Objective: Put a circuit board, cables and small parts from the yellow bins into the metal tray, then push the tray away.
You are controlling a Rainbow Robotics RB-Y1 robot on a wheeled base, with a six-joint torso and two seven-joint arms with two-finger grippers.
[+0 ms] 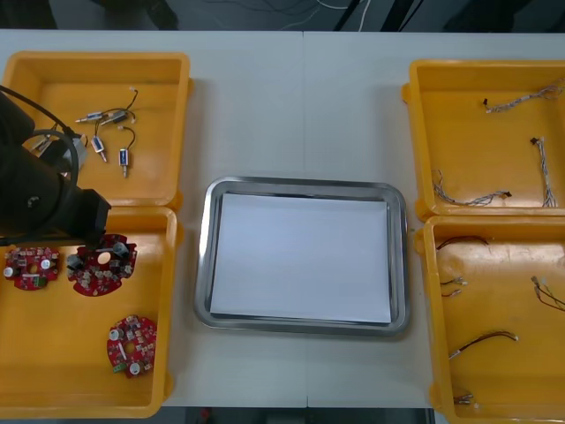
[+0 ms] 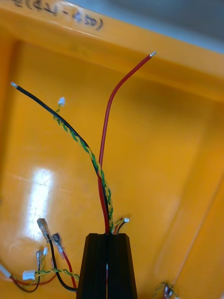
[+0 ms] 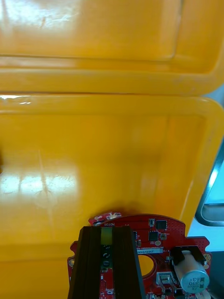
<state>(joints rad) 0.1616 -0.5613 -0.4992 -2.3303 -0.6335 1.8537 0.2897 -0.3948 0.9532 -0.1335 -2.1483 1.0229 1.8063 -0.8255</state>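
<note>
Four yellow bins point(image 1: 181, 106) sit on the desk point(image 1: 300, 97), two a side, with one metal tray point(image 1: 205, 265) between them, white inside. I count three round red circuit boards point(image 1: 131, 344) in the near left bin and at least four small metal parts point(image 1: 110, 137) in the far left one, which my arm partly covers. My left hand point(image 3: 106, 231) is clenched on the edge of the middle board point(image 3: 156, 231); from above my arm hides this, but the wrist camera shows it. My right hand point(image 2: 108, 236) is clamped on a cable bundle point(image 2: 103, 187) of red, black and twisted yellow-green strands, over a bin floor, with loose cables point(image 2: 51, 261) beside it.
</note>
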